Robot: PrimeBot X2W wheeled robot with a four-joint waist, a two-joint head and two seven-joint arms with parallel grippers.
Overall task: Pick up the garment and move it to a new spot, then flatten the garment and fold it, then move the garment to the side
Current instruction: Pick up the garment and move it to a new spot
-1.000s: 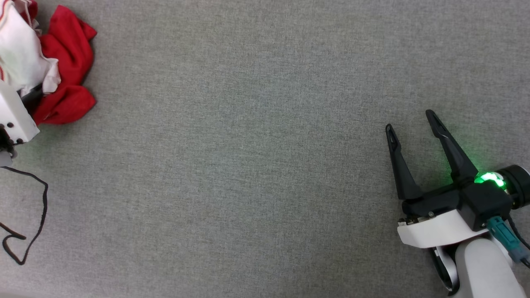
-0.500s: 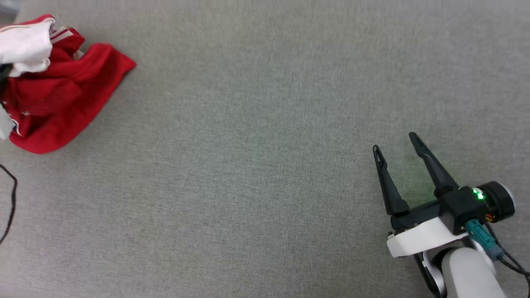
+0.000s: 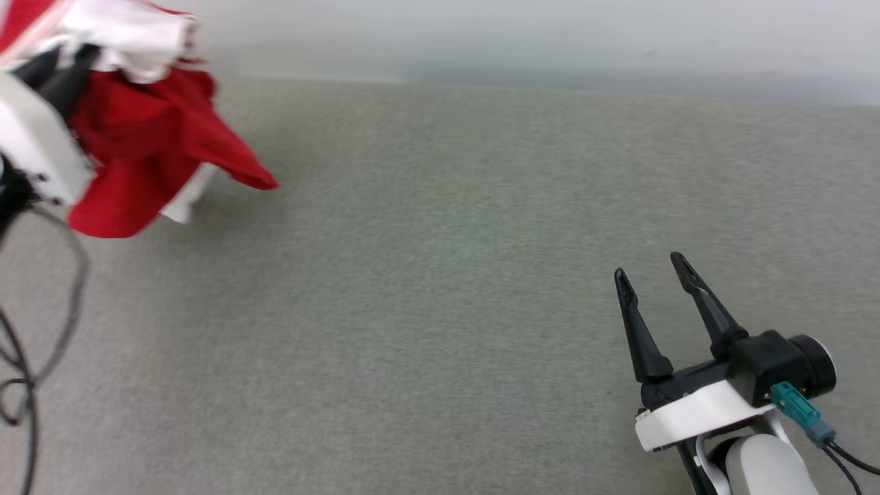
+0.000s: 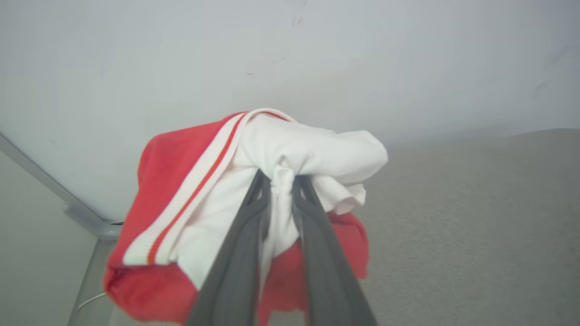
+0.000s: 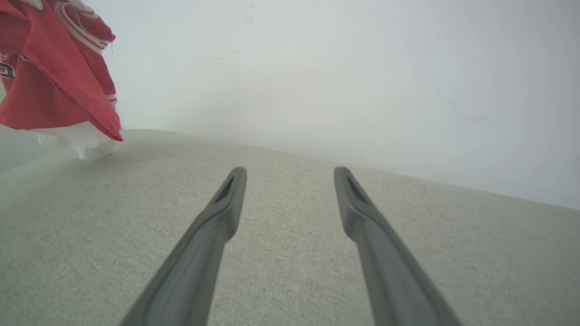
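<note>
Garment (image 3: 151, 151) hangs bunched in the upper left of the head view, carried above the grey counter (image 3: 440, 289). I cannot tell whether its lowest white flap clears the surface.

My left end effector (image 4: 282, 181) is clenched on it. The wrist view shows my two fingers nearly together, with only a thin twist of white sleeve pinched between the tips. The red body and striped trim spill down on either side.

That small bite is my main worry. The whole weight hangs from one fold of sleeve, so a quick swing could pull it free and drop the shirt in a heap. A trailing hem dragging on the counter would tug the same way. Set down this crumpled, it would also be harder to flatten. A loose dark cable (image 3: 27, 371) at the left edge of the head view lies close enough that dangling cloth might snag on it.

My right end effector (image 3: 649, 265), at the lower right, has its fingers spread apart. It grasps nothing and looks to be well apart from the garment.
</note>
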